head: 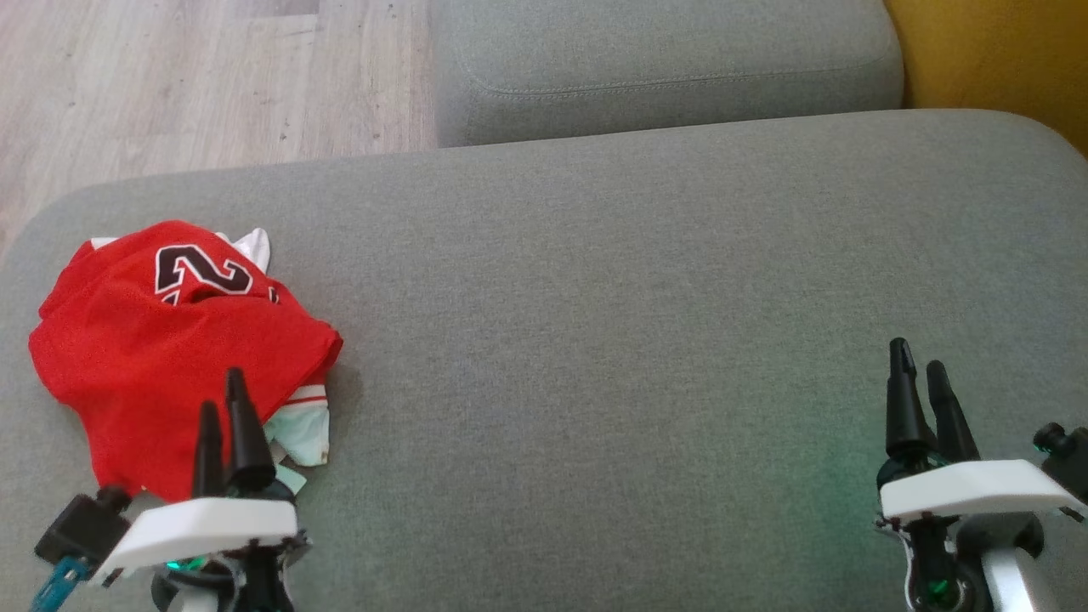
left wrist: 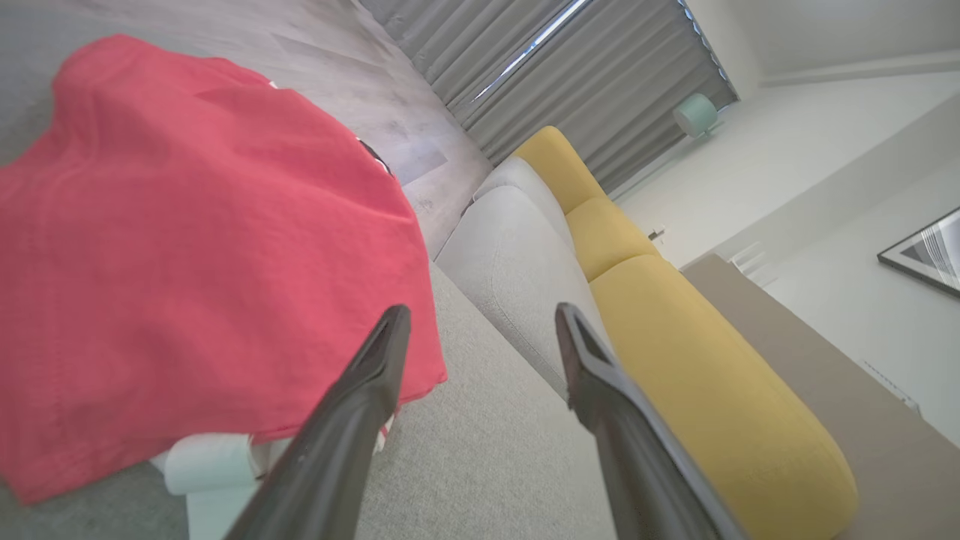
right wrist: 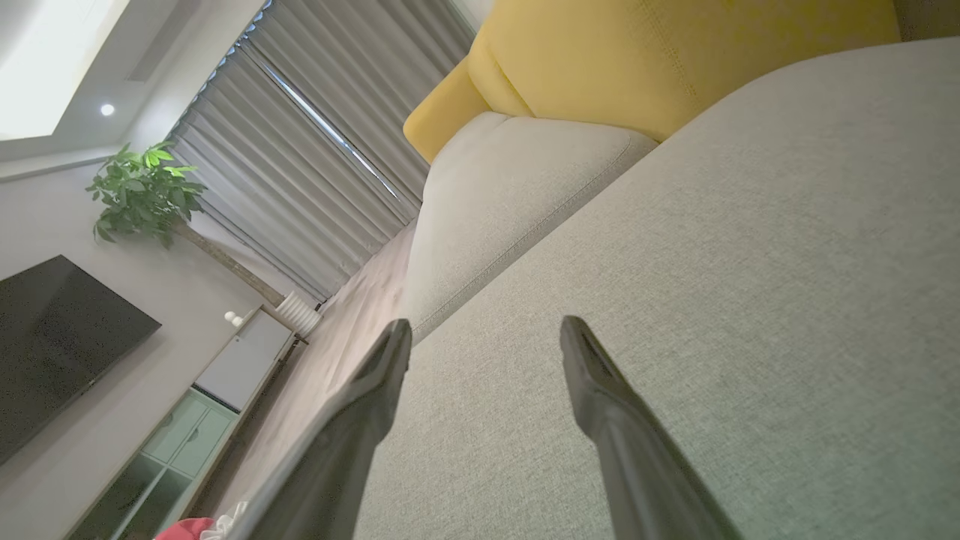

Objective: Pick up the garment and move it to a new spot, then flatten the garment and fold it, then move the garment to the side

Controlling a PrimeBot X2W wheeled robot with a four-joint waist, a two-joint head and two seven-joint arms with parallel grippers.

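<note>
Lying crumpled at the left end of the large grey cushion [head: 595, 340], close to its far edge, the garment [head: 170, 340] is a red jersey with a dark numeral uppermost and white cloth poking out from under it. The left gripper [head: 221, 391] hovers over the cushion's left front, its tips at the garment's near edge, fingers apart and holding nothing. The right gripper [head: 917, 355] hangs over the cushion's right front, well apart from the garment, also spread and empty.

Likely hazards:
- A pinch into the heap may catch one layer only, or several folds at once, so the garment would rise bunched and resist flattening.
- The thin cloth may slip from narrow fingertips.
- The soft cushion may yield, letting a finger snag the upholstery.
- A pull toward the cushion's left end could drag the garment off onto the floor [head: 170, 85].

Behind the cushion sits a smaller grey cushion [head: 663, 68]. A yellow backrest [head: 994, 51] lies past its far right corner, and wooden flooring past its far left. Further beyond the cushion are grey curtains [right wrist: 300, 150], a plant [right wrist: 142, 187] and a dark television [right wrist: 52, 337].
</note>
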